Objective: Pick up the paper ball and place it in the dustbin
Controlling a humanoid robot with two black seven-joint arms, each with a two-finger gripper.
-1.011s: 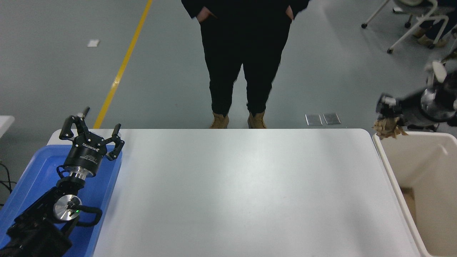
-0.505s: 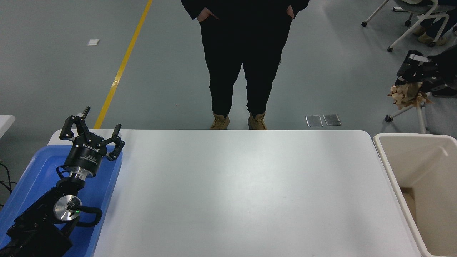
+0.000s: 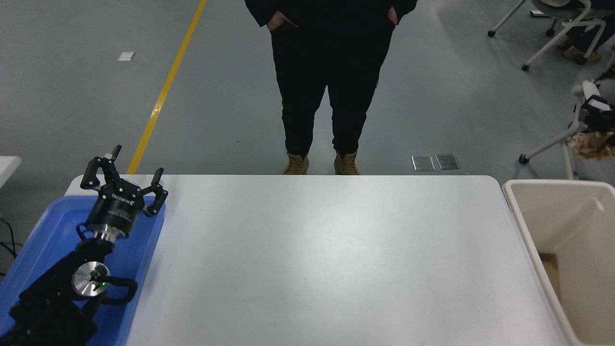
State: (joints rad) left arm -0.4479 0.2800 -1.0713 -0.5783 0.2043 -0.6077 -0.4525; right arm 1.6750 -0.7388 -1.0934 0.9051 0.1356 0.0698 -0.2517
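Observation:
The tan-brown paper ball (image 3: 594,144) hangs blurred at the far right edge, above and beyond the far rim of the cream dustbin (image 3: 527,230). My right gripper (image 3: 595,130) sits right above the ball and is shut on it; most of the arm is cut off by the picture's edge. My left gripper (image 3: 123,176) is open and empty, parked over the blue tray at the lower left.
A shallow blue tray (image 3: 53,226) lies at the table's left end. A person in black (image 3: 331,81) stands at the table's far edge, hands in pockets. Wheeled chairs (image 3: 547,142) stand on the floor beyond the bin. A brown scrap (image 3: 547,262) lies deep in the bin.
My right gripper, still holding the paper ball, rose from the bin's far rim, then swung right and slightly down to the picture's edge. The left arm has not moved.

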